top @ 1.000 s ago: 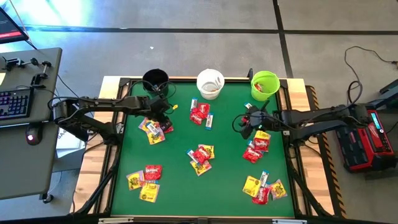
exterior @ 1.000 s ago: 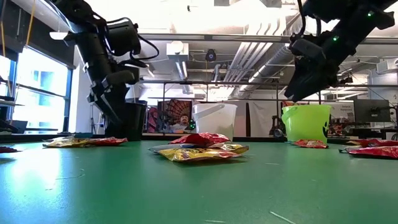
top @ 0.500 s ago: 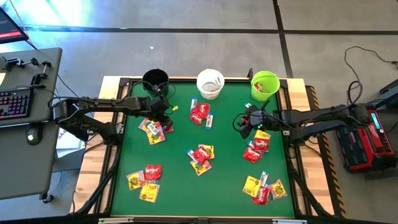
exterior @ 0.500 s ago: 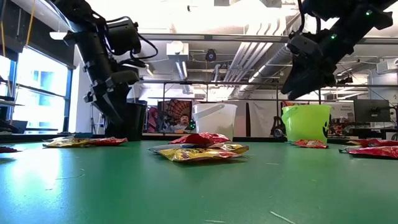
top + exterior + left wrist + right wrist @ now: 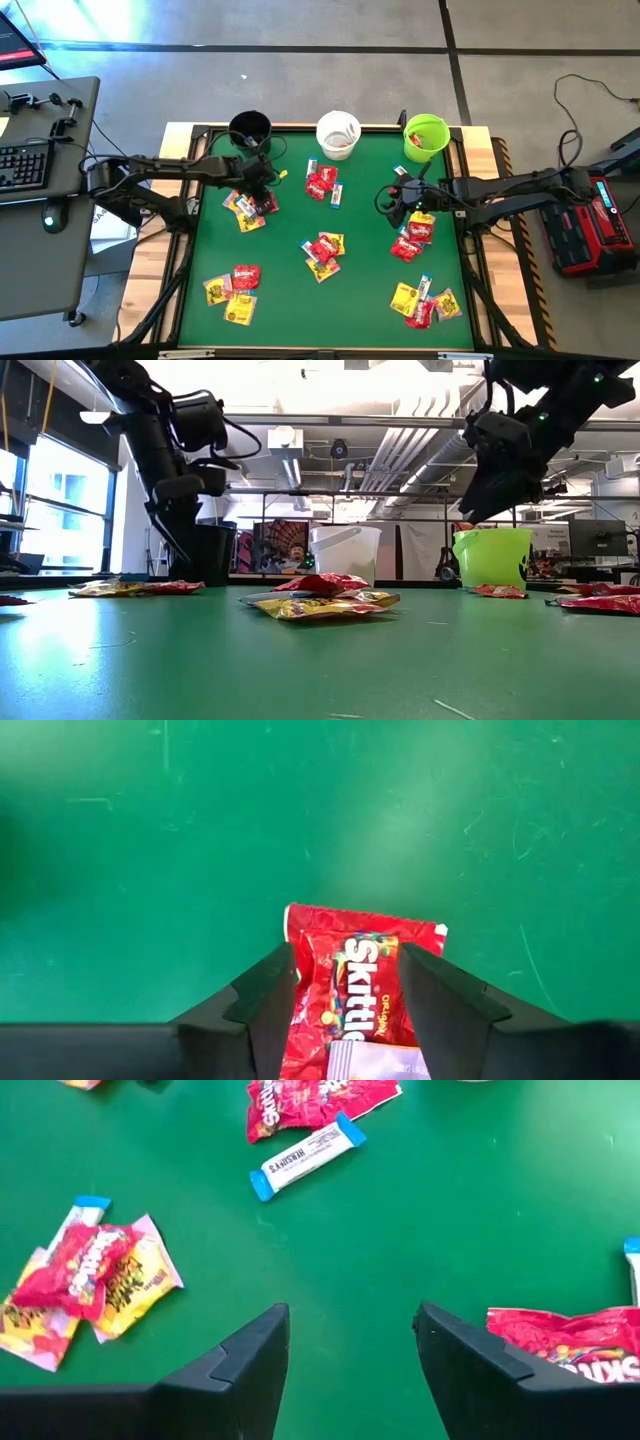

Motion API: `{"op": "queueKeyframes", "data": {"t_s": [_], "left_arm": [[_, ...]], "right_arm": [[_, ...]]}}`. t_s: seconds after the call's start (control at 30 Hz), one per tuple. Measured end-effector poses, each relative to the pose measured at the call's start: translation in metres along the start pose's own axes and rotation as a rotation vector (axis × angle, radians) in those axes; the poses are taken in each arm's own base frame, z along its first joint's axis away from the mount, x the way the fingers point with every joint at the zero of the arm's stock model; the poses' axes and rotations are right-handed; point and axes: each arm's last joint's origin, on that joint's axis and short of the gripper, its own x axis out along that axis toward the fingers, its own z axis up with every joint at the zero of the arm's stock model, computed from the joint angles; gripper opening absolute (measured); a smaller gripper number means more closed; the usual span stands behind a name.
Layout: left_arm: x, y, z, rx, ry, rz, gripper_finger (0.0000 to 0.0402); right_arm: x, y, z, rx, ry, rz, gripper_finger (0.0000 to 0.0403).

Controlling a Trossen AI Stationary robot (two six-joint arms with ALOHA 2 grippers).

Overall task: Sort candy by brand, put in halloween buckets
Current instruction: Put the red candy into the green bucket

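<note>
Turned slightly since a second ago, the left gripper (image 5: 345, 995) now straddles a red Skittles packet (image 5: 358, 975) on the green table (image 5: 290, 300), fingers (image 5: 268, 1005) narrowing around it without yet pinching. Just beyond stands the black bucket (image 5: 249, 128). Opposite, the right gripper (image 5: 350, 1345) hovers half open and empty beside another red packet (image 5: 565, 1338).

My overhead camera looks down at a slant on the whole green table (image 5: 290, 290). My low one sits at table-top height, facing across to the lime green bucket (image 5: 492, 557), which both show. The left wrist camera hangs close over a red packet (image 5: 355, 985); the right wrist one sits higher, sharing the table's middle with the overhead.
</note>
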Motion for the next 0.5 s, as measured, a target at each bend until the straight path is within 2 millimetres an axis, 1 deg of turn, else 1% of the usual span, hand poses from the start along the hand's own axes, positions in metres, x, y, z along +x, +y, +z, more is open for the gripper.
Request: {"op": "queueKeyframes", "data": {"t_s": [0.13, 0.23, 0.33, 0.5], "left_arm": [[0.005, 0.005, 0.000, -0.037, 0.024, -0.012, 0.0143], [0.011, 0.013, 0.001, -0.094, 0.055, -0.044, 0.0140], [0.020, 0.018, 0.000, -0.104, 0.095, -0.052, 0.0152], [0.031, 0.021, 0.000, -0.132, 0.134, -0.086, 0.0192]], "right_arm": [[0.000, 0.000, 0.000, 0.005, -0.012, -0.016, 0.0202], [0.000, -0.001, 0.001, 0.005, -0.027, -0.036, 0.0202], [0.000, -0.001, 0.001, -0.007, -0.038, -0.052, 0.0202], [0.000, -0.002, 0.001, -0.050, -0.039, -0.055, 0.0202]]}}
